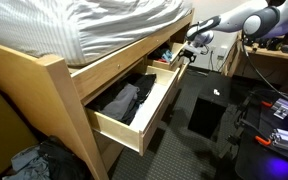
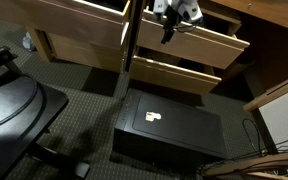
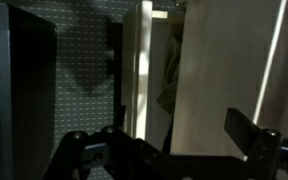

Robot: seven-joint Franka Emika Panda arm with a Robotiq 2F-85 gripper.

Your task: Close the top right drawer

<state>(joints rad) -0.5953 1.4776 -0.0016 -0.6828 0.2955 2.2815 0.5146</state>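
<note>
I've got the pincer [image 2: 167,35] spread wide right at the front panel of the pulled-out top right drawer [image 2: 209,42], so I reckon it's a straight shove inward along its length.

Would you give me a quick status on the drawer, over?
Gripper open. Top right drawer open, gripper at its edge. Black box below, apart.

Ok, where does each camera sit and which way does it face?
Exterior view: high beside the bed, looking along open drawers; arm and claw at the top right drawer.
Exterior view: high, looking down on drawer fronts and a black box; only the claw shows.
Wrist view: faces pale drawer wood; open claw fingers along the bottom.
Shared: the claw, in all three.
</note>
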